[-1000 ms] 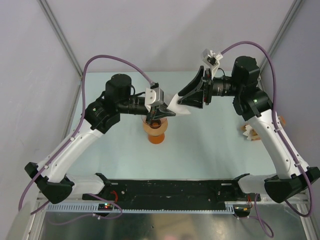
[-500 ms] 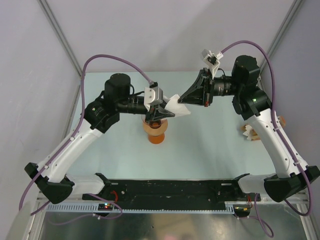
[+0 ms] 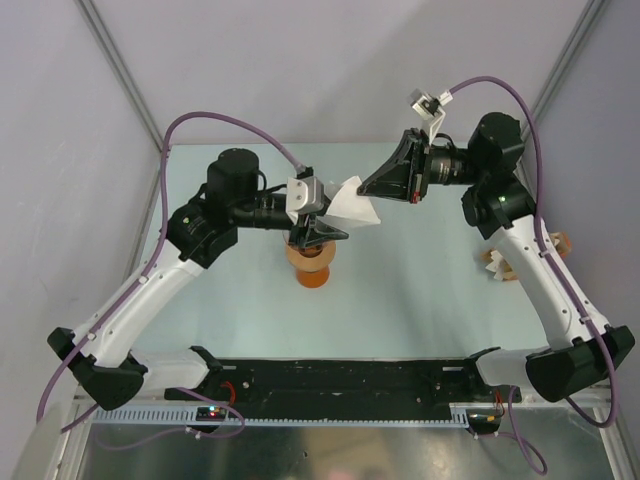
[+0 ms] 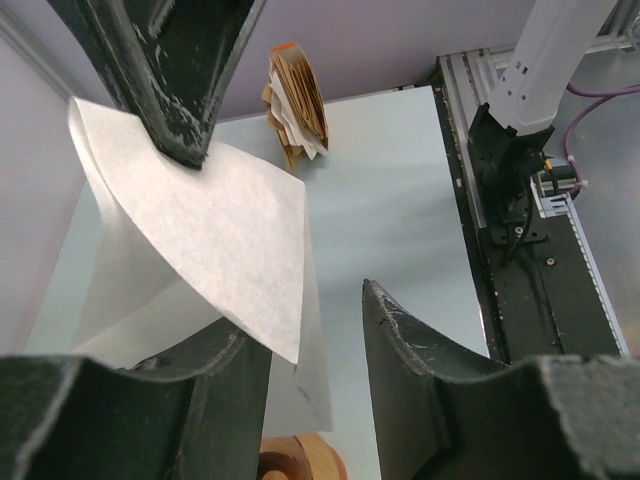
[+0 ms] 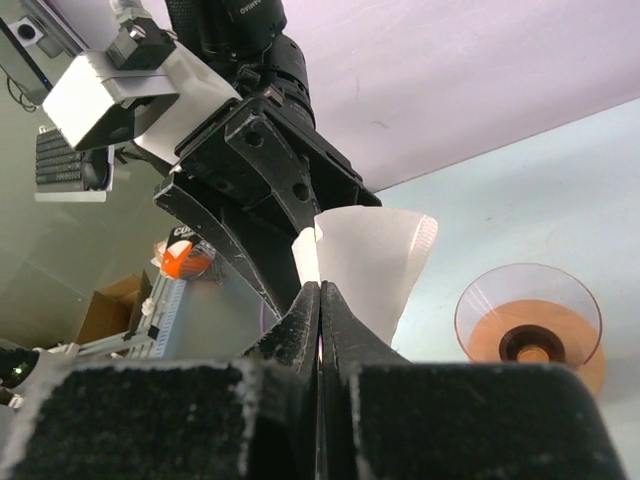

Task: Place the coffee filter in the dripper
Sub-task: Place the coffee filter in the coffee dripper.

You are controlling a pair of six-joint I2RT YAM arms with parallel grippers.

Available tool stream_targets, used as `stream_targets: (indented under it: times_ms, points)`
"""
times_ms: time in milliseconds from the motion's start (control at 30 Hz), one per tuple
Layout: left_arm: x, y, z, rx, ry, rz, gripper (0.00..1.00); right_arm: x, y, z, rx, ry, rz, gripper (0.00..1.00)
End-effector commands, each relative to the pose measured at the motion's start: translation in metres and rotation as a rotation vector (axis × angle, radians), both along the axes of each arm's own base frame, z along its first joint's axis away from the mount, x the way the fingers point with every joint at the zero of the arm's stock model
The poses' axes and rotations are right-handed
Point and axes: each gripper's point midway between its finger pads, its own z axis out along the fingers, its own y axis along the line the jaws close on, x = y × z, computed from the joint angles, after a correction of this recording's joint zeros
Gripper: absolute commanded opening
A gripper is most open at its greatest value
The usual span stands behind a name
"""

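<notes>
The filter [image 3: 352, 206] is pinched by the closed right tool [image 3: 366, 188]; the left tool [image 3: 335, 233] is open. If let go off-centre, it could be dropped beside the dripper [image 3: 312, 262].

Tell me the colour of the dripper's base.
Orange, under a clear cone. The dripper shows best in the right wrist view.

I read no clear words anywhere; the white lettering on my left arm's black housing [image 5: 243, 12] is too cropped.
</notes>
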Motion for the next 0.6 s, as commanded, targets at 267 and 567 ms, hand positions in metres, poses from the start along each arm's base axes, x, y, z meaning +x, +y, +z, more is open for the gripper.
stream_targets:
  times_ms: [267,567]
  points:
    - [-0.001,-0.002,0.029,-0.120,-0.025,0.015,0.37,0.006,-0.003,0.014,0.094,0.105,-0.058,0.00]
    - [0.005,-0.001,0.034,-0.187,-0.012,0.070,0.41,0.012,-0.006,0.022,0.132,0.130,-0.088,0.00]
